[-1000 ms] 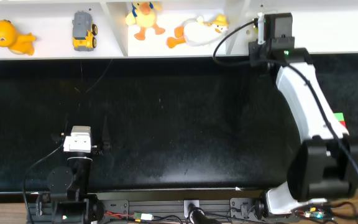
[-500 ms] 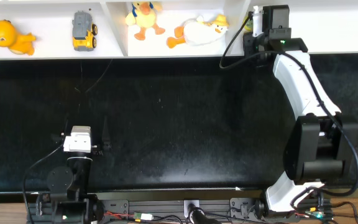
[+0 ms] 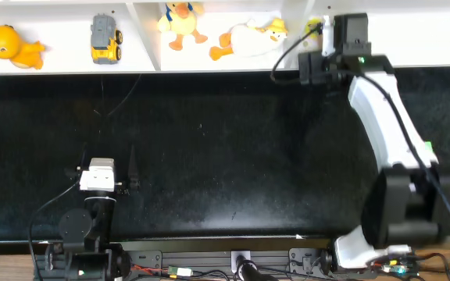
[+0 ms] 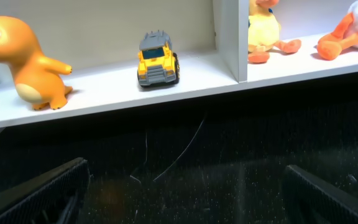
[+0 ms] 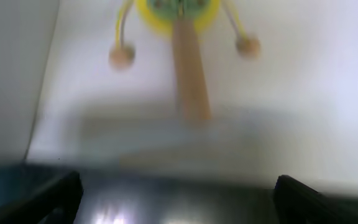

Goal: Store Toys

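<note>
One rattle drum (image 5: 186, 59), just beyond right hand (image 5: 179, 198)

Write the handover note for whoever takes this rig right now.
Left pincer: open, empty, over the black table.
Right pincer: open, empty, at the right compartment of the white shelf, facing the rattle drum lying there.
Left compartment: orange dinosaur figure, yellow toy truck.
Middle: yellow duck plush, white duck plush.
Done: five toys on the shelf.
Left: probably backing the right pincer out, then storing the cube still on the table at right.
</note>
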You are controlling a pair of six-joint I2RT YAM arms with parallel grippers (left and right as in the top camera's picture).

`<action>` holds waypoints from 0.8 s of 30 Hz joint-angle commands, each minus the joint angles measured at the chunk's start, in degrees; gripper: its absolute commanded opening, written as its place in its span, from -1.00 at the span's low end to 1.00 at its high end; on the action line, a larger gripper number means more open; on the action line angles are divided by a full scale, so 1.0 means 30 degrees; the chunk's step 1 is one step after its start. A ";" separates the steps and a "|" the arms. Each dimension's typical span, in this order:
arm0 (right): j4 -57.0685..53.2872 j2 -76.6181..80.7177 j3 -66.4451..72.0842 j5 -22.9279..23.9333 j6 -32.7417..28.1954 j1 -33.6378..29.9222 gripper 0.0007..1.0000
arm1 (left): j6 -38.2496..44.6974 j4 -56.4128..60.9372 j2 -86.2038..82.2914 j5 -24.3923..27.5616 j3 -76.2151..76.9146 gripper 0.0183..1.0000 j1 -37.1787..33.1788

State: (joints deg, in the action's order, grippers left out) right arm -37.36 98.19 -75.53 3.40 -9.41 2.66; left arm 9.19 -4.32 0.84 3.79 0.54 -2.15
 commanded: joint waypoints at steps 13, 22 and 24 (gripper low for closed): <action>-0.7308 -1.3202 0.7541 0.0663 0.0000 -0.0146 0.99 | -0.0146 -0.0102 -0.0226 -0.0153 -0.0029 1.00 0.0102; -0.5304 -1.3274 0.7628 -0.0801 0.0182 -0.0401 0.99 | -0.0146 -0.0109 -0.0226 -0.0153 -0.0029 1.00 0.0102; -0.5289 -1.3274 0.7628 -0.0743 0.0095 -0.1501 0.99 | -0.0146 -0.0109 -0.0226 -0.0153 -0.0029 1.00 0.0102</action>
State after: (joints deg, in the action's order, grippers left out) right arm -53.39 58.65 -53.10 2.15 -9.28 1.30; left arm 9.19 -4.32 0.84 3.79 0.54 -2.15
